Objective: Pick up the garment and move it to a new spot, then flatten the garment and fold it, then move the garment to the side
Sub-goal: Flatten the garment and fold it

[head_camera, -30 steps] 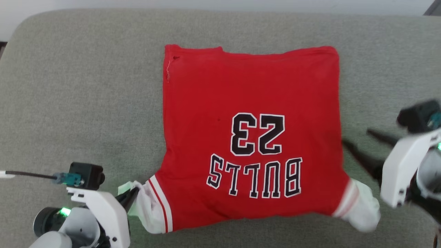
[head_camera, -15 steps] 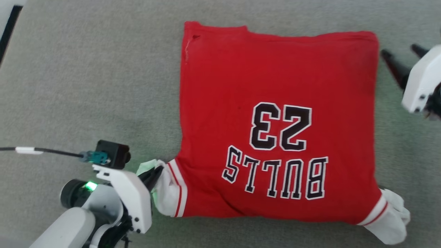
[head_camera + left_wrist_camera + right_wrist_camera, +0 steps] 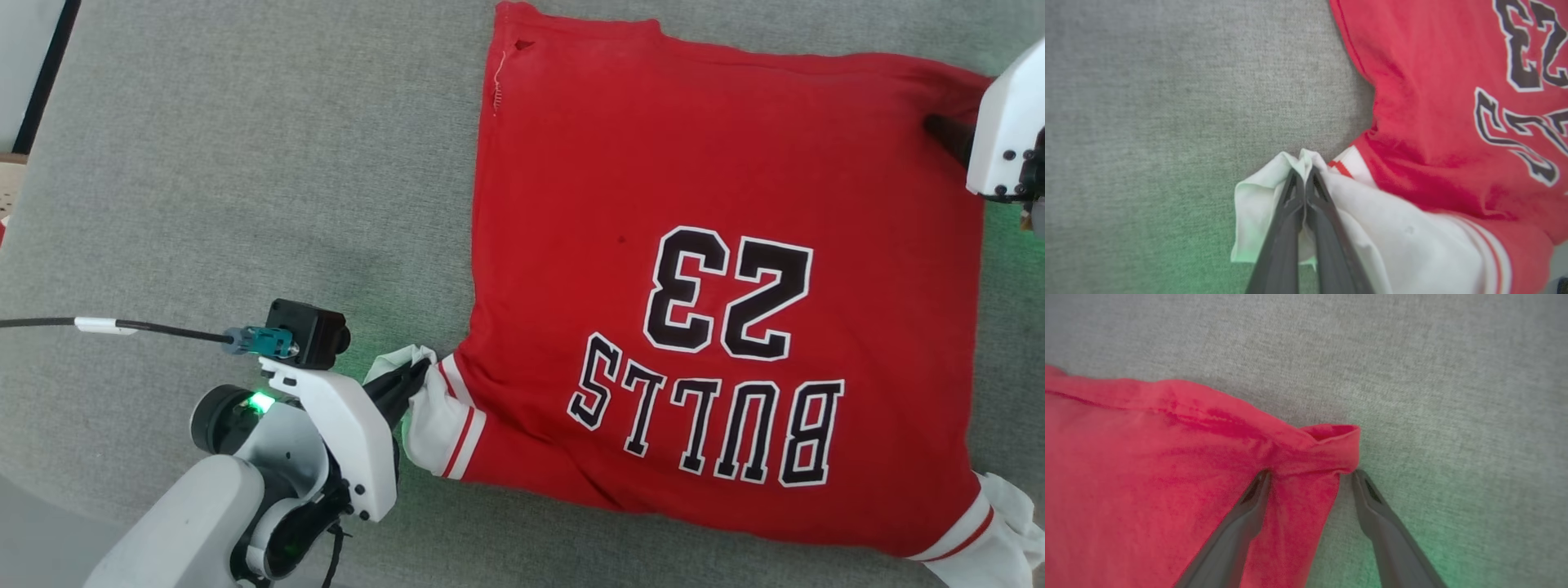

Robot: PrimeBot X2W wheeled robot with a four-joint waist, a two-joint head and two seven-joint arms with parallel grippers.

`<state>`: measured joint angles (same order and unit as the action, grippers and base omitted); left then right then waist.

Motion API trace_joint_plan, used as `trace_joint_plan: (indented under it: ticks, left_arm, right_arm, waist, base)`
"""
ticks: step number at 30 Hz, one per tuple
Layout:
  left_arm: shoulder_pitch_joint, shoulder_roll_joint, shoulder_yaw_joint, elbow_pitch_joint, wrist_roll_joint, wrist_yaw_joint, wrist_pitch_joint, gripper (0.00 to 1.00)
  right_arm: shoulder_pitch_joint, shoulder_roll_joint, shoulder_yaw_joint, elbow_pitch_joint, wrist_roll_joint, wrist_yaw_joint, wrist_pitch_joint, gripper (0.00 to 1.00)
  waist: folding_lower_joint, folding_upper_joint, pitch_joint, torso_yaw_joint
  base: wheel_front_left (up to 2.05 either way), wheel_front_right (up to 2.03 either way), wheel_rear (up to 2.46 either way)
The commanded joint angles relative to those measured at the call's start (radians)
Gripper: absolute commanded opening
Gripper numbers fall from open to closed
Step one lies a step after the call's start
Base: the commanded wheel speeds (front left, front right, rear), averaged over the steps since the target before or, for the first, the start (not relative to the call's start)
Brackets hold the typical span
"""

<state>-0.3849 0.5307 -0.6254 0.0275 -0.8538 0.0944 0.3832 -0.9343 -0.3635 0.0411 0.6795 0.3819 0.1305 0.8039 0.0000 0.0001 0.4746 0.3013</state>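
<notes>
The garment point(image 3: 718, 269), a red jersey with "BULLS" and "23" upside down, lies spread out on the grey upholstered surface point(image 3: 245, 163). My left gripper point(image 3: 408, 384) is shut on a white lining corner sticking out at its near left. In the left wrist view the fingertips point(image 3: 1303, 175) pinch that white cloth beside the red garment point(image 3: 1433, 122). My right gripper point(image 3: 947, 131) is at the far right corner. In the right wrist view it point(image 3: 1310, 475) stands open, its two fingers either side of the rolled red corner of the garment point(image 3: 1147, 457).
A black cable point(image 3: 122, 327) runs left from the left wrist camera. The grey surface ends at a dark strip point(image 3: 41, 82) on the far left and at a curved front edge point(image 3: 49, 498) near the left arm. More white lining point(image 3: 1012, 531) sticks out at the garment's near right corner.
The head camera has shifted, so the whole picture moved. Against the garment, my right gripper went from beside the right edge to the far right corner and now straddles it. The left grip is unchanged.
</notes>
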Motion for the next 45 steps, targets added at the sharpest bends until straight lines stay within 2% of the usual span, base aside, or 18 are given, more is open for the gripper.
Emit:
trace_joint_plan:
  ticks: [1,2,3,7,11,18,23,31,34,38,39,40,41,45]
  left_arm:
    - [-0.014,-0.011,-0.009,0.023,0.003,-0.004,-0.003,0.00]
    - [-0.016,-0.014,-0.008,0.029,0.000,-0.005,-0.006,0.00]
    - [-0.016,-0.016,-0.008,0.035,-0.002,-0.007,-0.009,0.00]
    - [-0.013,-0.014,-0.003,0.061,-0.006,-0.008,-0.015,0.00]
    - [-0.004,-0.005,0.003,0.071,-0.009,-0.008,-0.022,0.00]
    - [0.008,0.033,0.006,0.075,0.001,-0.001,-0.007,0.00]
    - [0.030,0.070,0.019,0.058,-0.006,0.013,0.002,0.00]
    - [0.081,0.116,0.036,0.018,-0.027,0.043,0.019,0.00]
    - [0.090,0.122,0.035,0.004,-0.028,0.051,0.026,0.00]
    - [0.097,0.124,0.035,-0.008,-0.032,0.058,0.030,0.00]
    - [0.097,0.122,0.035,-0.010,-0.034,0.059,0.029,0.00]
    - [0.098,0.121,0.034,-0.010,-0.035,0.060,0.029,0.00]
    - [0.098,0.121,0.034,-0.009,-0.036,0.060,0.029,0.00]
    - [0.092,0.118,0.033,-0.006,-0.041,0.055,0.029,0.00]
  right_arm:
    - [0.095,0.040,0.065,0.114,0.012,0.001,0.089,0.98]
    - [0.100,0.041,0.084,0.128,0.021,0.003,0.104,0.13]
    - [0.103,0.035,0.101,0.135,0.030,0.003,0.115,0.00]
    - [0.097,-0.023,0.150,0.111,0.054,0.002,0.093,0.00]
    - [0.101,-0.052,0.197,0.061,0.100,0.002,0.100,0.00]
    - [0.153,-0.136,0.289,-0.149,0.243,0.001,0.105,0.00]
    - [0.251,-0.193,0.323,-0.339,0.322,0.000,0.138,0.00]
    - [0.523,-0.199,0.242,-0.614,0.382,0.000,0.228,0.00]
    - [0.648,-0.180,0.183,-0.701,0.368,0.000,0.255,0.00]
    - [0.784,-0.113,0.118,-0.752,0.327,0.000,0.235,0.00]
    - [0.822,-0.090,0.110,-0.742,0.281,0.000,0.195,0.47]
    - [0.840,-0.071,0.104,-0.720,0.265,0.000,0.180,0.76]
    - [0.852,-0.062,0.108,-0.706,0.249,0.000,0.170,1.00]
    - [0.843,-0.043,0.098,-0.701,0.217,-0.002,0.118,1.00]
  waist:
    - [0.0000,-0.0001,0.005,0.008]
    - [0.0000,-0.0001,0.006,0.008]
    - [0.0000,-0.0001,0.005,0.008]
    - [0.0000,-0.0001,-0.008,-0.003]
    - [0.0000,-0.0001,-0.029,-0.023]
    - [0.0000,-0.0001,-0.085,-0.091]
    - [0.0000,-0.0001,-0.122,-0.148]
    - [0.0000,-0.0001,-0.173,-0.214]
    - [0.0000,-0.0001,-0.182,-0.222]
    - [0.0000,-0.0001,-0.186,-0.225]
    - [0.0000,-0.0001,-0.184,-0.226]
    - [0.0000,-0.0001,-0.185,-0.226]
    - [0.0000,-0.0001,-0.184,-0.226]
    - [0.0000,-0.0001,-0.183,-0.222]
  base:
    - [0.00,0.00,0.00]
    - [0.00,0.00,0.00]
    - [0.00,0.00,0.00]
    - [0.00,0.00,0.00]
    - [0.00,0.00,0.00]
    - [0.00,0.00,0.00]
    - [0.00,0.00,0.00]
    - [0.00,0.00,0.00]
    - [0.00,0.00,0.00]
    - [0.00,0.00,0.00]
    - [0.00,0.00,0.00]
    - [0.00,0.00,0.00]
    - [0.00,0.00,0.00]
    - [0.00,0.00,0.00]
